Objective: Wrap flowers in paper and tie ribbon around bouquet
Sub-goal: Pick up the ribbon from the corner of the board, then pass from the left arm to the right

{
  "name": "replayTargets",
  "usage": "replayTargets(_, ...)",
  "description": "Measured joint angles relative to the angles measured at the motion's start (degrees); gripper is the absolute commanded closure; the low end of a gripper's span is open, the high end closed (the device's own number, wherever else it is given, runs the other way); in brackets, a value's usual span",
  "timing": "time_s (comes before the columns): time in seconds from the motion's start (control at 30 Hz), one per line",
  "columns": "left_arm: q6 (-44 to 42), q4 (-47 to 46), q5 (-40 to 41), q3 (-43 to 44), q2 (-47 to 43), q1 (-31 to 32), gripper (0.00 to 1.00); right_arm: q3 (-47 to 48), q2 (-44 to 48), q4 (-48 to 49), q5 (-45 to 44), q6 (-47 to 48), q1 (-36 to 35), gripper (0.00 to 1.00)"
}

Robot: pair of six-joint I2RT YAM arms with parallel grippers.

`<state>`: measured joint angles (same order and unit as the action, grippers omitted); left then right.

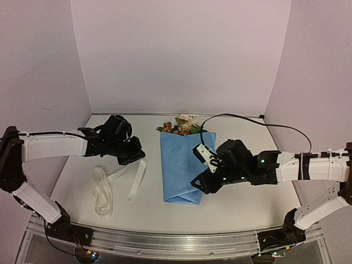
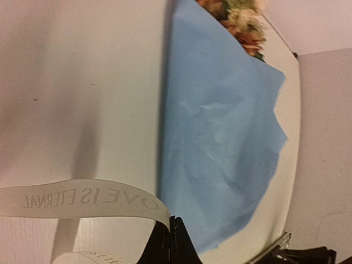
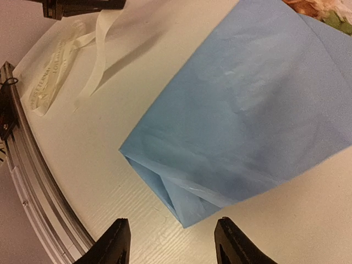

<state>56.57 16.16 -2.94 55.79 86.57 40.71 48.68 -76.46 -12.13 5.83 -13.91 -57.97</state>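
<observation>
The light-blue paper (image 1: 179, 165) lies folded over the flowers (image 1: 181, 125) in the middle of the table, only the blooms sticking out at its far end. The cream ribbon (image 1: 103, 198) sits coiled at the near left, with a strand rising to my left gripper (image 1: 135, 157). In the left wrist view that gripper (image 2: 173, 220) is shut on the printed ribbon (image 2: 82, 198), left of the paper (image 2: 220, 137) and the flowers (image 2: 242, 22). My right gripper (image 3: 173, 242) is open just off the paper's near corner (image 3: 187, 214), holding nothing. In the top view it (image 1: 199, 184) hovers at the paper's right edge.
A metal rail (image 1: 176, 242) runs along the white table's (image 1: 264, 203) near edge. A black cable (image 1: 247, 118) arcs over the back right. Pale walls close in the back and both sides.
</observation>
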Motion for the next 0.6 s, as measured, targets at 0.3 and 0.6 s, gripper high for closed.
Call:
replayTargets(0.3,5.2,-5.6,-6.8,-0.4,-4.4,7.4,1.0,1.8,-9.2,17.6,2.9,3.9,-2.5,0.4)
replayTargets(0.6,8.4,-9.9,-8.8,-1.0,-4.4,9.9,1.0,5.6,-14.8,29.9,4.6,-0.3,-2.9,0.41)
